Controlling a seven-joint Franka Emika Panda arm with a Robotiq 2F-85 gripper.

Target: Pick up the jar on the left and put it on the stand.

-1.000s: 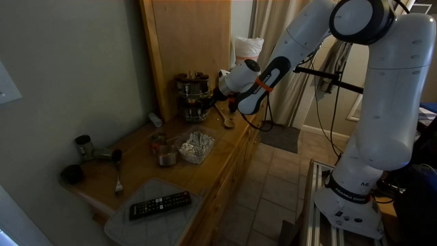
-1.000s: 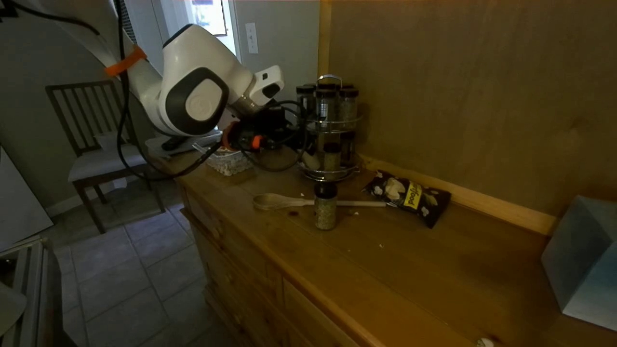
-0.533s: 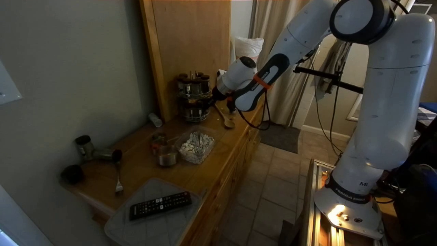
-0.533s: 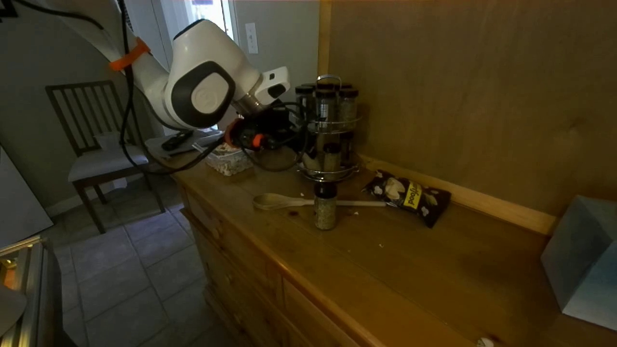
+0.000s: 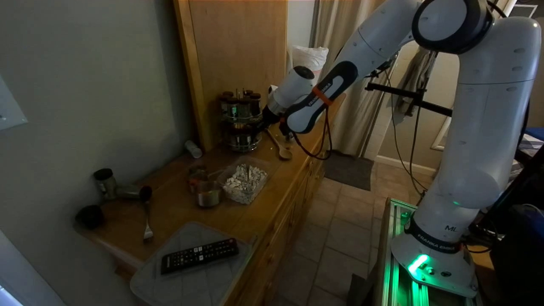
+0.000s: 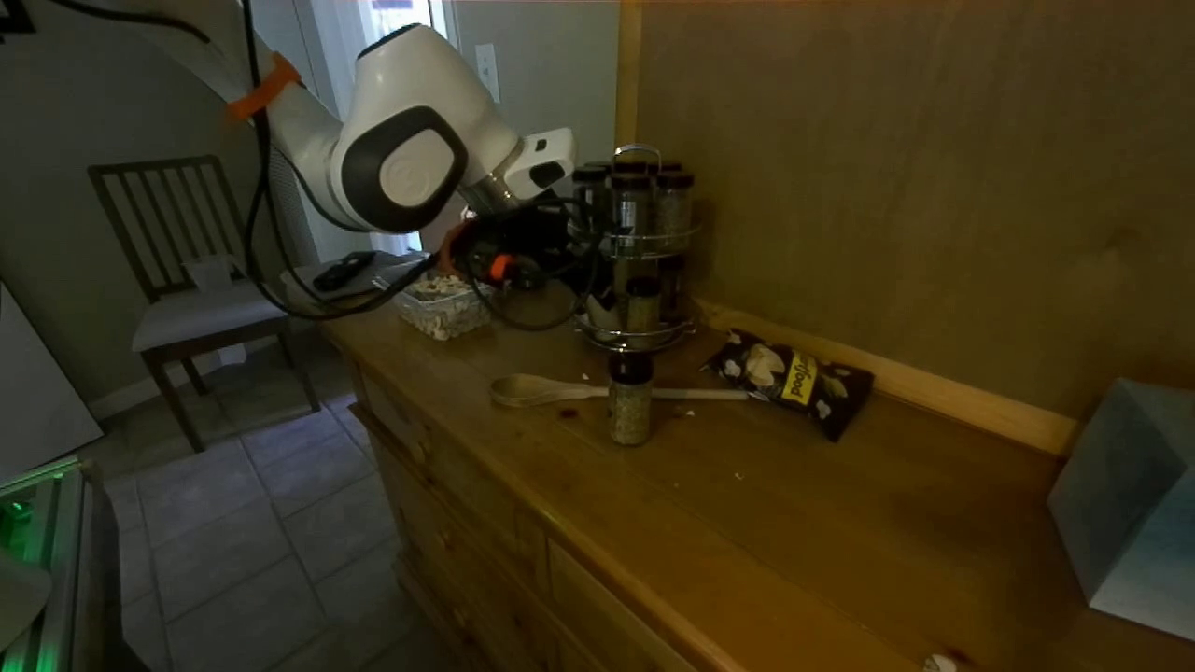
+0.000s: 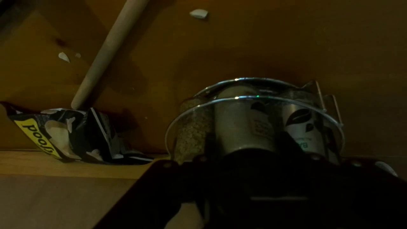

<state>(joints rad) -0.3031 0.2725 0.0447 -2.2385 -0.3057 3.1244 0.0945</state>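
The black two-finger gripper [image 7: 248, 136] is at the lower tier of a round chrome wire stand [image 7: 237, 97], near the back edge of the wooden counter [image 6: 766, 523]. Its fingers [image 7: 286, 144] stand apart, one each side of a pale cylindrical jar [image 7: 243, 122]; whether they press on it cannot be told. That jar is inside the stand's lower ring; its seating there is hidden. Nearer the front edge, a clear glass jar [image 6: 630, 411] with black lid and greenish flakes stands upright, just before a long wooden spoon [image 6: 541, 390]. A black packet with yellow label [image 6: 794, 378] lies by the back edge.
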